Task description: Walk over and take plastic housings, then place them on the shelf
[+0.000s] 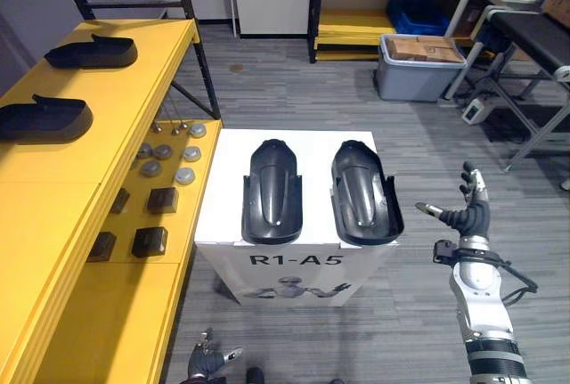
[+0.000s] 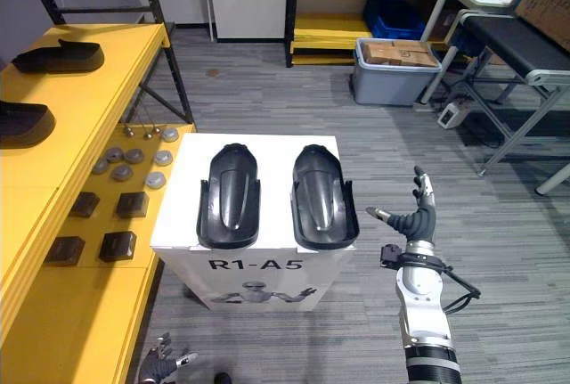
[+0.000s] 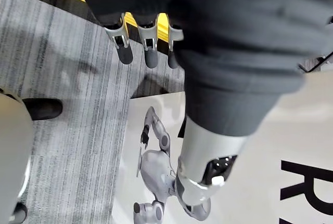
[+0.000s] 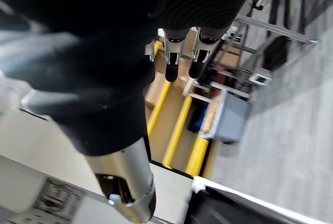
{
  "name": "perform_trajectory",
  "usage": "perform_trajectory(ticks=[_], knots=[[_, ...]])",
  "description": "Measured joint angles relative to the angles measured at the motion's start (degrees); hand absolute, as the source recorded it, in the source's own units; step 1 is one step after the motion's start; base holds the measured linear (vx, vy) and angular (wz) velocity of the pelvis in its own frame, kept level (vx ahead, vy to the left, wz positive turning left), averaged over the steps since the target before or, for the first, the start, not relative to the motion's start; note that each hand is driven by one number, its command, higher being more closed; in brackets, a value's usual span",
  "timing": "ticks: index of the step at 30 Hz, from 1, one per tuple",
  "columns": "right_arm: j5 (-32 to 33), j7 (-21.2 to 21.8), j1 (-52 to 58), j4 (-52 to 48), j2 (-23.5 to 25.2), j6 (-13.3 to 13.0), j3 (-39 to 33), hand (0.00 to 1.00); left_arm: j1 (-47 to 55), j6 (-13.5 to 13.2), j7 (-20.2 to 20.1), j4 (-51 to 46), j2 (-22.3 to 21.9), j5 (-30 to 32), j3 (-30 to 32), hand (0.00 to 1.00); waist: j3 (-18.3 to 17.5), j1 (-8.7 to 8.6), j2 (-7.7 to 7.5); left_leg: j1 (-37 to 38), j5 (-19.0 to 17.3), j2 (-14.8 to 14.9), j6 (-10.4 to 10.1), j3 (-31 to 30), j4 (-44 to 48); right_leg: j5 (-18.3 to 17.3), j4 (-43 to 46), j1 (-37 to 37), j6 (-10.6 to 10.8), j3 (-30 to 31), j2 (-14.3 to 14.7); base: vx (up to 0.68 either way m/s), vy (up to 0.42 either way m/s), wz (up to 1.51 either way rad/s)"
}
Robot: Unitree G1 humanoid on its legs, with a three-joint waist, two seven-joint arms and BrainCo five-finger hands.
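On top of the white box (image 1: 223, 224) straight ahead lie two black plastic housings, side by side and a little apart. The left housing (image 1: 272, 190) and the right housing (image 1: 365, 190) both have their long axis running away from the robot. Their rounded, narrower ends point away and their wider ends reach the box's near edge. Both lie with the hollow side up; the right one is angled slightly outward at its near end.

To the right of the box, apart from it, the right hand (image 1: 465, 210) is raised with its fingers spread wide and straight, holding nothing. The left hand (image 1: 207, 362) hangs low beside the box's near left corner. In its wrist view its fingers (image 3: 150, 50) hang relaxed and hold nothing.

On the robot's left stands the yellow shelf (image 1: 53, 188). Its top level carries two more housings, the near shelf housing (image 1: 43, 119) and the far shelf housing (image 1: 91, 51). Each lies crosswise to the pair on the box, with its blunt end toward the shelf's front edge. The lower level (image 1: 125, 330) bears small grey discs (image 1: 165, 157) and dark blocks (image 1: 147, 241).

Farther off on the floor, a grey tote (image 1: 414, 77) holds a brown cardboard box (image 1: 427, 48). Behind it, a blue bin (image 1: 419, 12) sits in a yellow rack (image 1: 356, 23); what is in the bin cannot be told.
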Motion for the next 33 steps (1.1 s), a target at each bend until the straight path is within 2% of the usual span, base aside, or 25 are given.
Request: perform_trajectory(ticks=[5, 11, 17, 18, 22, 26, 33], knots=[[-1.2, -0.5, -4.5, 8.2, -0.3, 2.4, 1.8, 0.0, -0.1, -0.3, 0.1, 1.1, -0.7, -0.5, -0.7, 0.0, 0.8, -0.01, 1.36, -0.6, 0.6, -0.6, 0.7, -2.7, -0.2, 0.9, -1.3, 0.6, 0.3, -1.4, -0.4, -0.03, 0.018, 0.13], [-2.0, -0.3, -9.8, 19.5, -0.4, 4.4, 4.9, 0.0, -0.5, -0.7, 0.2, 1.0, -0.6, -1.1, -1.6, 0.0, 1.6, 0.32, 1.48, -0.6, 1.6, -0.9, 0.9, -4.2, -1.3, 0.9, -1.5, 0.9, 0.3, -2.7, -0.5, -0.02, 0.002, 0.13], [-2.2, 1.9, -16.1, 28.3, -0.4, 4.9, 6.4, 0.0, -0.9, -1.0, 0.2, 1.1, -0.5, -1.2, -1.6, 0.0, 2.6, 0.28, 1.57, -0.6, 1.6, -1.0, 0.9, -4.6, -1.3, 0.9, -1.9, 1.2, 0.2, -2.9, -0.6, 0.0, 0.0, 0.0], [-2.2, 2.1, -17.2, 29.7, -0.4, 4.9, 6.5, 1.0, -1.0, -1.0, 0.2, 1.2, -0.5, -1.2, -1.8, 0.0, 2.7, 0.29, 1.58, -0.6, 1.6, -1.0, 0.9, -4.7, -1.3, 0.9, -2.0, 1.3, 0.2, -3.0, -0.6, 0.0, 0.0, 0.0], [-2.0, 2.5, -20.7, 34.1, -0.3, 5.3, 6.2, 1.0, -1.9, -1.0, 0.2, 1.9, -0.5, -1.2, -2.1, 0.0, 3.4, 0.33, 1.69, -0.2, 1.6, -1.0, 0.9, -4.7, -1.3, 1.0, -2.4, 1.9, 0.1, -3.1, -0.6, 0.0, 0.0, 0.0], [2.8, 1.8, -22.7, 37.7, -0.7, 5.4, 2.8, 1.0, -2.7, -0.9, 0.1, 2.8, -0.5, -1.7, -2.1, 0.0, 4.0, 0.61, 1.8, -0.1, 1.6, -0.9, 0.9, -4.8, -1.5, 0.9, -2.5, 2.1, 0.1, -3.2, -0.6, 0.0, 0.0, 0.0], [5.9, 1.2, -21.9, 38.3, -0.7, 5.7, 0.9, 1.0, -3.4, -0.5, 0.2, 3.8, -0.5, -2.2, -2.0, 0.0, 4.4, 0.52, 1.74, 1.5, 1.4, -0.8, 0.6, -4.6, -1.6, 0.9, -3.2, 3.9, 0.1, -3.0, -0.5, 0.0, 0.0, -0.01]])
